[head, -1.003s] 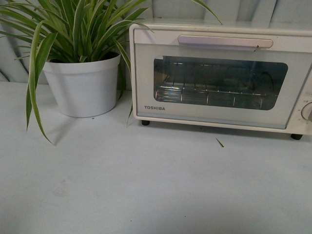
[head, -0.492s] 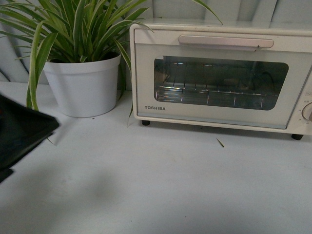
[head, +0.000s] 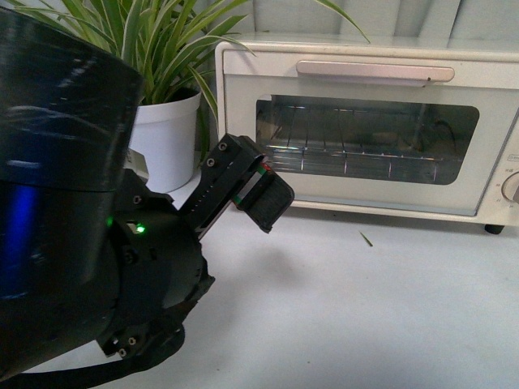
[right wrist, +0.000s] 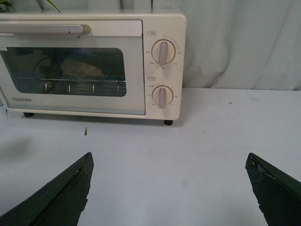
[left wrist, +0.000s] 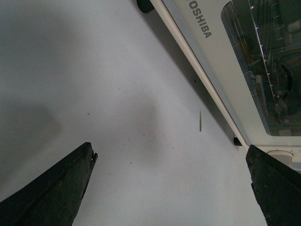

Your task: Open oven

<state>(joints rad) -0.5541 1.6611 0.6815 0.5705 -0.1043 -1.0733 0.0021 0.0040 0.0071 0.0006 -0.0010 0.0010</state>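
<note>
The cream-white TOSHIBA oven (head: 365,186) stands at the back right of the table, its glass door shut and its long bar handle (head: 375,71) along the top of the door. A wire rack shows through the window. My left arm fills the left of the front view, its end (head: 263,197) just in front of the oven's lower left corner. In the left wrist view my left gripper (left wrist: 171,150) is open over bare table, short of the oven (left wrist: 221,61). My right gripper (right wrist: 169,157) is open too, well back from the oven (right wrist: 70,106), facing its knob panel.
A white pot (head: 166,138) with a striped green plant stands left of the oven, partly hidden by my left arm. Two knobs (right wrist: 162,52) sit on the oven's right panel. A small leaf scrap (head: 366,237) lies on the white table (head: 365,316). Pale curtain hangs behind.
My left arm has swung up into the front view from the left edge. It now covers the left side and much of the pot, reaching toward the oven's lower left corner.
</note>
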